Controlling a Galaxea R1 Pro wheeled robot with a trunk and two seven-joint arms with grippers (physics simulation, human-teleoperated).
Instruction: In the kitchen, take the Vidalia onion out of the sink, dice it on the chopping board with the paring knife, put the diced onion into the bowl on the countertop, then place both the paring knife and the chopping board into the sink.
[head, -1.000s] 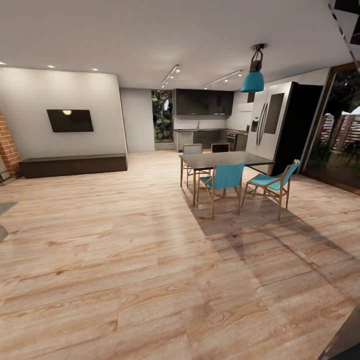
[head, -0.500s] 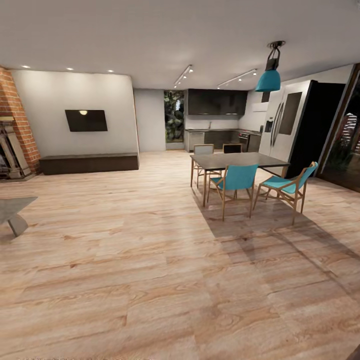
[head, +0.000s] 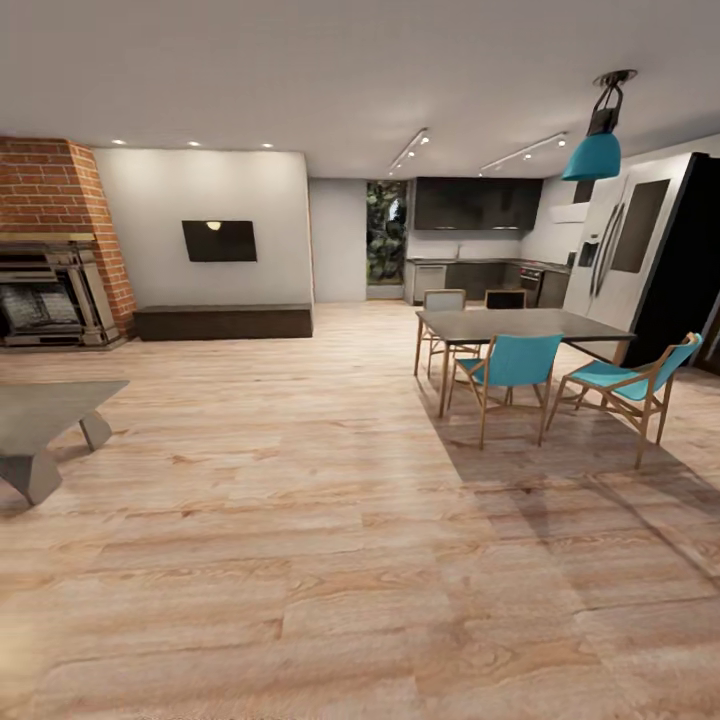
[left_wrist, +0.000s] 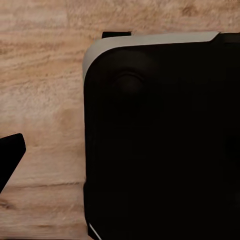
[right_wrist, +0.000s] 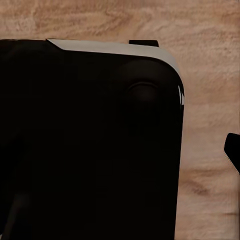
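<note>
I am in a living room, far from the kitchen. Across the wooden floor, the kitchen's countertop (head: 470, 263) is a thin grey line under dark wall cabinets (head: 478, 203). At this distance I cannot make out the sink, and the onion, chopping board, paring knife and bowl are out of view. Both wrist views look down on my own black body with its pale edge (left_wrist: 150, 39) (right_wrist: 110, 46) over the floor planks. A dark pointed part (left_wrist: 10, 159) (right_wrist: 232, 150) shows at the edge of each wrist view, and I cannot identify it.
A dark dining table (head: 520, 324) with turquoise chairs (head: 512, 365) (head: 632, 382) stands between me and the kitchen, under a teal pendant lamp (head: 594, 155). A fridge (head: 630, 250) is at the right. A brick fireplace (head: 55, 250) and a grey low table (head: 45, 415) are at the left. Open floor runs ahead.
The whole picture has slid to the right, so my camera has turned left. The brick fireplace and the grey low table have come into view, and the glass door at the right has left it.
</note>
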